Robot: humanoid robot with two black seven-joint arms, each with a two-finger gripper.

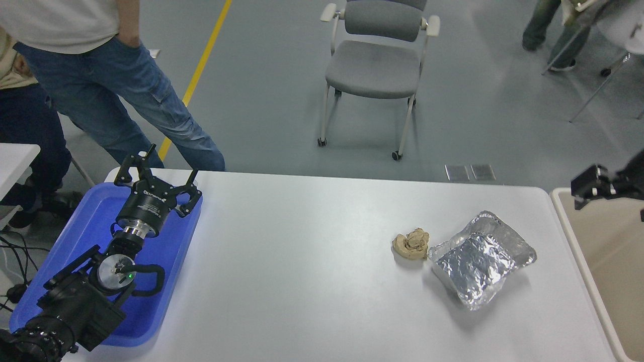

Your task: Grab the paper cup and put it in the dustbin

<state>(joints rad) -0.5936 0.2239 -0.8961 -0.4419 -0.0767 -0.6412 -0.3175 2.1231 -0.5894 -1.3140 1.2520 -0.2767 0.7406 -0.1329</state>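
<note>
No paper cup shows anywhere in the head view; whether it is hidden or out of view, I cannot tell. The dustbin (578,254), beige with a pale cream rim, is cut off by the right edge beside the table. My right gripper (587,188) comes in from the right edge over the bin's far left corner. Only part of it shows, and its state is unclear. My left gripper (156,173) is parked open over the blue tray (166,281) at the lower left, holding nothing.
A crumpled tan paper wad (411,244) and a foil-wrapped box (478,259) lie on the white table (302,261) near the bin. A person in jeans (126,95) stands at the far left corner. A grey wheeled chair (375,70) stands beyond the table.
</note>
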